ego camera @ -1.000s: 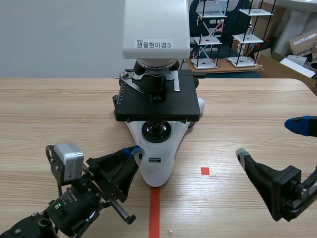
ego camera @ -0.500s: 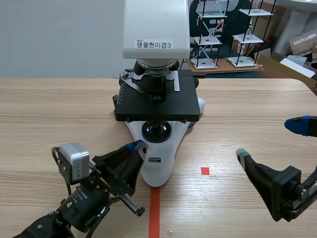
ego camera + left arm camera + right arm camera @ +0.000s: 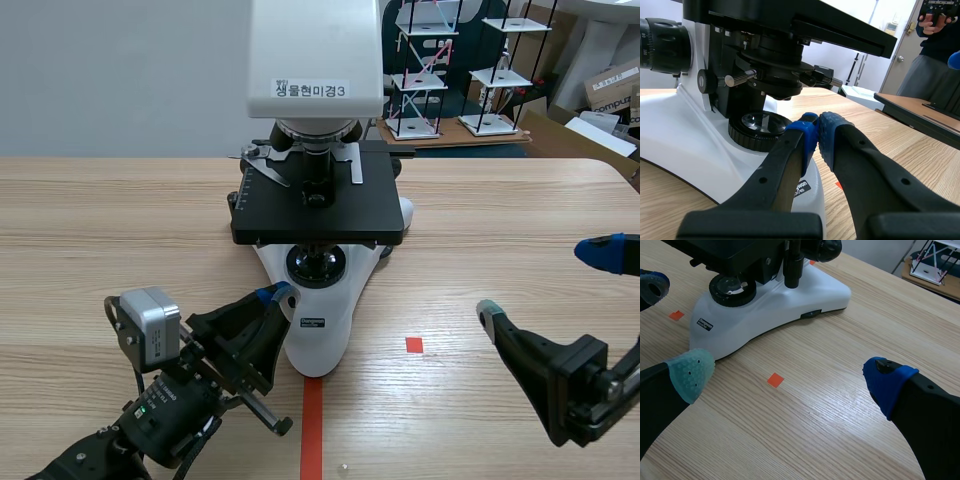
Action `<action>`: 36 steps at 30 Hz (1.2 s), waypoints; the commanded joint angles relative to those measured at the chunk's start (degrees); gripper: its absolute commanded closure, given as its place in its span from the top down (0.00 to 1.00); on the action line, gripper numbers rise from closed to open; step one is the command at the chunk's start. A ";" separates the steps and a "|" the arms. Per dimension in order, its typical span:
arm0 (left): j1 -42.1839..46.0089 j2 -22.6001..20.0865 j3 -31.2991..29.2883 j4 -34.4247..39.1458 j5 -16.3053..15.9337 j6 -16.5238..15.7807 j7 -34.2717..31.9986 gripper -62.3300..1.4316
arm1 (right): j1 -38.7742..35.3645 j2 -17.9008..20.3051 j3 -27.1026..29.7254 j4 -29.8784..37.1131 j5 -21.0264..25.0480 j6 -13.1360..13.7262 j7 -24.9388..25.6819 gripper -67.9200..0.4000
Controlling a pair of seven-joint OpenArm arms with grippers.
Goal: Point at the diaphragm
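Left wrist view: why is the left end effector pinched shut near the microscope base?
— One tip points better, I think. The right end effector gapes, off right. The diaphragm sits farther, under the stage.

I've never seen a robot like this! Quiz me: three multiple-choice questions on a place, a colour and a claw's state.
1. Where is the left gripper? A) at the microscope's white base B) above its stage C) off the table
2. What colours are the right gripper's pads? A) both red B) grey-green and blue C) both white
3. How does the right gripper stand? A) shut on a slide B) shut on nothing C) open
1 A: its shut tips lie by the base. 2 B: its wrist view shows both. 3 C: fingers wide apart.
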 commanded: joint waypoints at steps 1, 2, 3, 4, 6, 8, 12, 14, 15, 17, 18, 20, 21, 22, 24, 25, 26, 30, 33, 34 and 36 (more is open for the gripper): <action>-0.17 -0.17 -0.37 0.83 -0.24 -0.04 -1.01 0.09 | 0.17 0.50 0.50 0.68 0.42 -0.22 0.79 0.98; -0.17 -0.17 -0.37 0.83 -0.24 -0.04 -1.01 0.09 | 0.17 0.50 0.50 0.68 0.42 -0.22 0.79 0.98; -0.17 -0.17 -0.37 0.83 -0.24 -0.04 -0.98 0.09 | 0.17 0.50 0.50 0.68 0.42 -0.22 0.79 0.98; -0.17 -0.17 -0.37 0.81 -0.24 -0.04 -0.98 0.09 | 0.17 0.50 0.50 0.68 0.42 -0.22 0.79 0.98; -0.17 -0.17 -0.37 0.57 -0.24 0.00 -0.98 0.09 | 0.17 0.50 0.50 0.68 0.42 -0.22 0.79 0.98; -0.15 -0.17 -0.37 0.50 -0.24 0.17 -0.96 0.09 | 0.17 0.50 0.50 0.68 0.42 -0.22 0.79 0.98; -0.17 -0.20 -0.37 0.50 -0.24 0.48 -0.83 0.09 | 0.17 0.50 0.50 0.68 0.42 -0.22 0.79 0.98; -0.17 -0.20 -0.37 0.50 -0.24 0.57 -0.85 0.09 | 0.17 0.50 0.50 0.68 0.42 -0.22 0.79 0.98; -0.17 -0.17 -0.37 0.50 -0.24 0.57 -0.85 0.09 | 0.17 0.50 0.50 0.68 0.42 -0.22 0.79 0.98; -0.17 -0.17 -0.37 0.50 -0.24 0.59 -0.85 0.09 | 0.17 0.50 0.50 0.68 0.42 -0.22 0.79 0.98; -0.17 -0.17 -0.37 0.50 -0.24 0.61 -0.85 0.09 | 0.17 0.50 0.50 0.68 0.42 -0.22 0.81 0.98; -0.17 -0.17 -0.37 0.50 -0.24 1.18 -0.85 0.09 | 0.17 0.50 0.50 0.68 0.42 -0.22 0.81 0.98; -0.17 -0.17 -0.37 0.50 -0.24 1.42 -0.85 0.09 | 0.17 0.50 0.50 0.68 0.42 -0.22 0.81 0.98; -0.17 -0.17 -0.37 0.50 -0.24 1.68 -0.85 0.09 | 0.17 0.50 0.50 0.68 0.42 -0.22 0.81 0.98; -0.17 -0.17 -0.37 0.50 -0.24 1.68 -0.85 0.09 | 0.17 0.50 0.50 0.68 0.42 -0.22 0.81 0.98; -0.17 -0.17 -0.37 0.50 -0.24 1.68 -0.85 0.09 | 0.17 0.50 0.50 0.68 0.42 -0.22 0.81 0.98; -0.17 -0.17 -0.37 0.50 -0.24 1.68 -0.85 0.09 | 0.17 0.50 0.50 0.68 0.42 -0.22 0.81 0.98; -0.17 -0.17 -0.37 0.50 -0.24 1.90 -0.85 0.09 | 0.17 0.50 0.50 0.68 0.42 -0.22 0.81 0.98; -0.17 -0.17 -0.37 0.50 -0.24 1.90 -0.85 0.09 | 0.17 0.50 0.50 0.68 0.42 -0.22 0.81 0.98; -0.17 -0.17 -0.37 0.50 -0.24 1.90 -0.83 0.09 | 0.17 0.50 0.50 0.68 0.42 -0.22 0.81 0.98; -0.17 -0.17 -0.37 0.50 -0.24 1.90 -0.83 0.09 | 0.17 0.50 0.50 0.68 0.42 -0.22 0.81 0.98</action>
